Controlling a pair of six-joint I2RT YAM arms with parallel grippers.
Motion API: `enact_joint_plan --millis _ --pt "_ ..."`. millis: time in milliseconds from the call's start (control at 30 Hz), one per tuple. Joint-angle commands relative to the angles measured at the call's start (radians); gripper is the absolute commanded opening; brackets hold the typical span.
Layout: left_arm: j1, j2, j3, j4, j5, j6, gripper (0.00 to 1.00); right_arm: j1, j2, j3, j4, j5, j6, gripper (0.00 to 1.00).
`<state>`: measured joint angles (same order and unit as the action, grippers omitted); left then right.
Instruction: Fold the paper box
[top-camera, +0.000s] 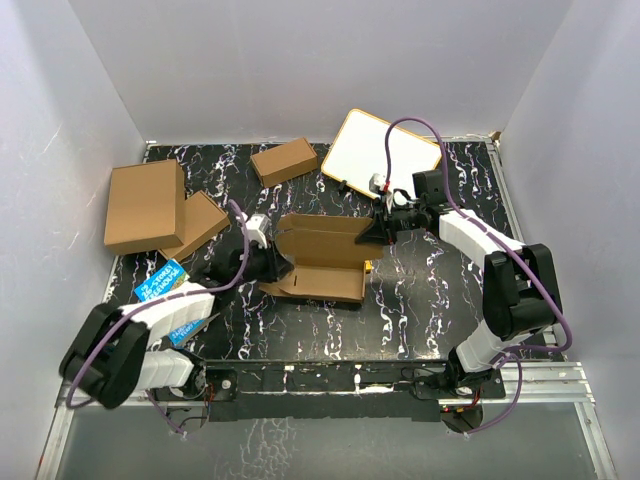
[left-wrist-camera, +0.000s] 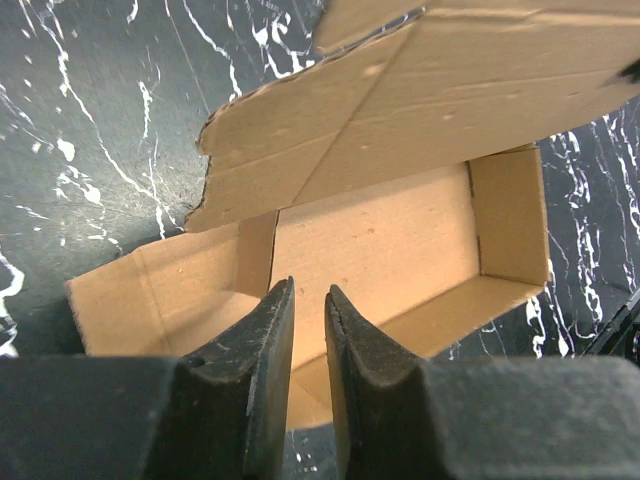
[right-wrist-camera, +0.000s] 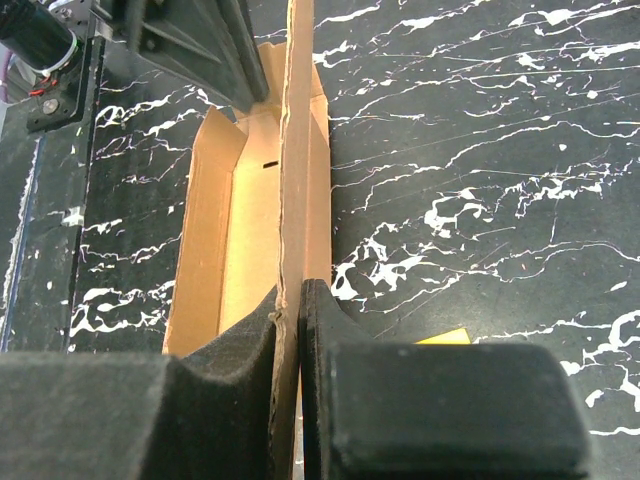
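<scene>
Paper box (top-camera: 322, 281): one, near the middle of the desk (top-camera: 430, 290), between the two tools. It is plain brown corrugated card in a single cut piece, forming a shallow oblong tray with low walls. A long lid panel with a ragged, tabbed end rises from the far side.
Left tool (left-wrist-camera: 308, 292): one, with two black, rough-faced fingers and a narrow gap between them. It sits at the tray's left end, and card shows through the gap. Whether the fingers touch the card cannot be told.
Right tool (right-wrist-camera: 290, 292): one, with black padded fingers pinched on the thin edge of the upright lid panel, so it is holding the paper box.
Other cartons (top-camera: 145, 205): three, brown and closed. Two overlap at the left rear, and a smaller one lies at the back.
White board (top-camera: 385, 155): one, a flat rectangle with a pale wooden rim.
Blue packets (top-camera: 160, 281): two, with white print, beside the left arm.
Yellow scrap (right-wrist-camera: 445, 338): one, small, on the desk by the box.
Desk surface: black with white marble-like veins.
</scene>
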<state>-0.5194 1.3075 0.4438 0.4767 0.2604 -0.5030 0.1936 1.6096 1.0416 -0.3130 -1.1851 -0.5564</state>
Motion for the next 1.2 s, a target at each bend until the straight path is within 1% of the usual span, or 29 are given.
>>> enact_joint_plan --millis 0,100,167,267,333,567,800,900,1067,1167 --pt "-0.002 -0.18 0.073 -0.291 -0.086 0.061 0.21 -0.011 -0.052 0.011 0.048 -0.053 -0.036 0.08" --pt "0.001 -0.261 0.097 -0.403 -0.107 0.052 0.27 -0.011 -0.048 0.012 0.044 -0.057 -0.039 0.08" --pt "0.001 -0.307 0.106 -0.452 -0.137 0.01 0.34 -0.011 -0.047 0.012 0.042 -0.056 -0.043 0.08" --pt "0.004 -0.359 0.102 -0.494 -0.155 -0.07 0.43 -0.01 -0.047 0.012 0.04 -0.054 -0.043 0.08" --pt "0.003 -0.389 0.09 -0.498 -0.137 -0.112 0.46 -0.011 -0.046 0.011 0.04 -0.053 -0.044 0.08" --pt "0.003 -0.433 0.088 -0.553 -0.077 -0.206 0.48 -0.011 -0.041 0.011 0.04 -0.054 -0.044 0.08" --pt "0.004 -0.457 0.072 -0.599 -0.059 -0.275 0.5 -0.011 -0.044 0.011 0.038 -0.05 -0.046 0.08" --pt "0.004 -0.474 0.051 -0.585 -0.062 -0.312 0.52 -0.011 -0.045 0.011 0.038 -0.048 -0.045 0.08" --pt "0.003 -0.515 0.022 -0.576 -0.077 -0.371 0.6 -0.011 -0.045 0.009 0.037 -0.047 -0.047 0.08" --pt "0.004 -0.531 0.013 -0.575 -0.079 -0.391 0.61 -0.012 -0.045 0.01 0.037 -0.046 -0.047 0.08"
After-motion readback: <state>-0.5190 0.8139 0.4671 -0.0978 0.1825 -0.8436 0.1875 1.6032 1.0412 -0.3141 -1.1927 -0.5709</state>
